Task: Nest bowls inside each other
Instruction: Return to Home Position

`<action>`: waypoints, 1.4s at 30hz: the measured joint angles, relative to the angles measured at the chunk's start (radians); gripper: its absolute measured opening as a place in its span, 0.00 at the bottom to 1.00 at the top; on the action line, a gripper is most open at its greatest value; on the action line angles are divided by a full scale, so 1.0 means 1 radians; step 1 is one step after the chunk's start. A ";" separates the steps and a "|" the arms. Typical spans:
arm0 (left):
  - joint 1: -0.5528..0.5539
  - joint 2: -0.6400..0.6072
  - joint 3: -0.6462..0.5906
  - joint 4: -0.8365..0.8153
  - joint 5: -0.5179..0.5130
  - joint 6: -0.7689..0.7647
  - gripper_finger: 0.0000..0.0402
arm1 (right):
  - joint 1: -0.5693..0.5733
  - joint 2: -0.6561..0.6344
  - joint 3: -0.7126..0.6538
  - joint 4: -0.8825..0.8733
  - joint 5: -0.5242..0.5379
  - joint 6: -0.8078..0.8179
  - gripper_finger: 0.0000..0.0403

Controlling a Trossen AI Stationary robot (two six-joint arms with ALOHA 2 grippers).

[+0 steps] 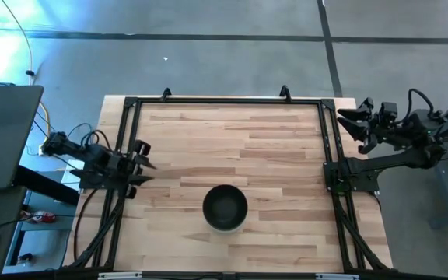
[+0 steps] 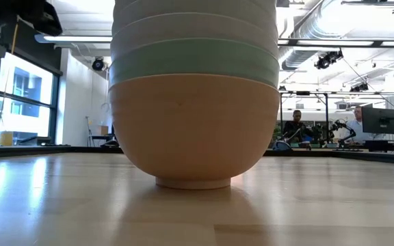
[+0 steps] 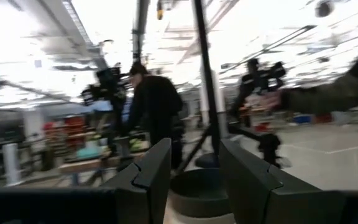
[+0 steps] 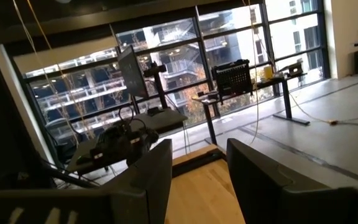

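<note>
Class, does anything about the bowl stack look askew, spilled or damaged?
Nothing stands out. The stack sits upright on the table, peach bowl lowest, black bowl on top; left claw and right claw at the sides.

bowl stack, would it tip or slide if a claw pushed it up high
Likely tippy: the bowl stack stands tall on the peach bowl's narrow foot ring. Pushed low, it would probably slide on the smooth wooden table.
</note>
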 joint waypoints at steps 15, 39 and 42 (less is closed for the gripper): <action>0.301 0.000 0.000 -0.019 0.230 -0.148 0.31 | 0.000 0.000 0.000 -0.041 -0.003 0.037 0.36; 0.358 0.000 0.000 -0.217 0.188 -0.324 0.31 | 0.000 0.000 0.000 -0.106 -0.040 0.094 0.36; 0.358 0.000 0.000 -0.234 0.191 -0.369 0.32 | 0.000 0.000 0.000 -0.118 -0.059 0.093 0.36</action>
